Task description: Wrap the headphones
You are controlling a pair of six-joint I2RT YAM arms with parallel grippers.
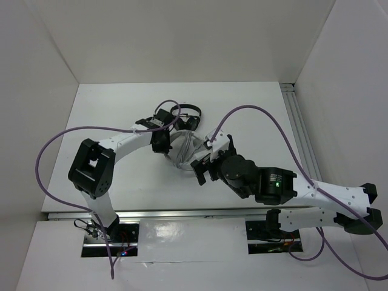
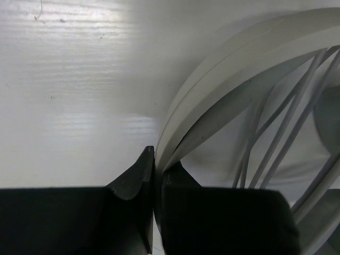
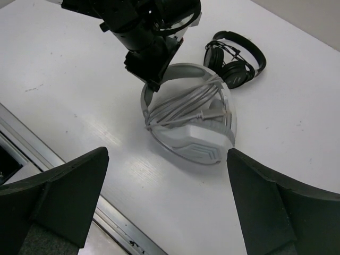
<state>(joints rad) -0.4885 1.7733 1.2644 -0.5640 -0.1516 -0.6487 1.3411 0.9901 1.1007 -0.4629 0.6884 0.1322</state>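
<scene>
Right wrist view: large white and light-grey over-ear headphones point(image 3: 199, 143) lie mid-frame on the surface point(image 3: 64, 79), left gripper point(image 3: 154, 81) clamped on their headband point(image 3: 197, 67); right gripper point(image 3: 167, 154) gapes empty above; let go now that the thin grey cable point(image 3: 183, 103) is wound.

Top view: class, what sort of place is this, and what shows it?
Likely a robot lab test cell: a white table boxed in by plain white walls, left arm and right arm bolted at its near edge, and headphones laid out to handle.
</scene>
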